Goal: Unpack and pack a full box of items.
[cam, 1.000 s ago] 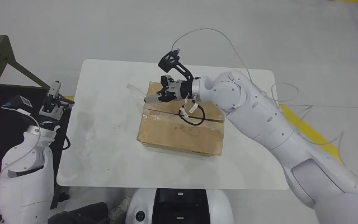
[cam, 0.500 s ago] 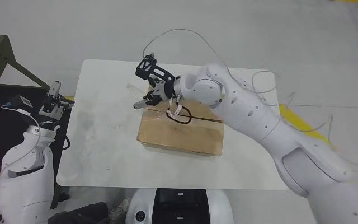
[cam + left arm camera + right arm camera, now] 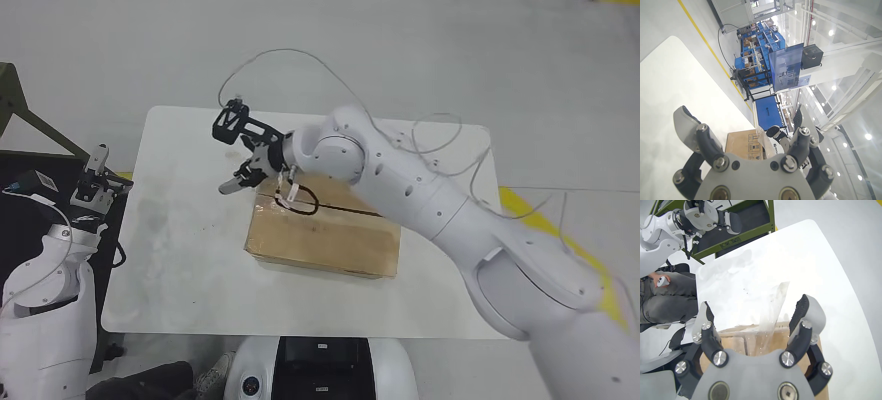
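A closed brown cardboard box (image 3: pixel 325 235) sits mid-surface (image 3: pixel 180 270). The right hand (image 3: pixel 238 180) hangs released at the box's far-left corner, near a loose clear tape strip (image 3: pixel 774 306). The left hand (image 3: pixel 742 111), also released, is off the surface's left edge.

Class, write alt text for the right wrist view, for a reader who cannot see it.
The open right hand hangs over one end of a cardboard box on a white table. A clear plastic strip sticks up from the box edge between the fingers, ungripped.
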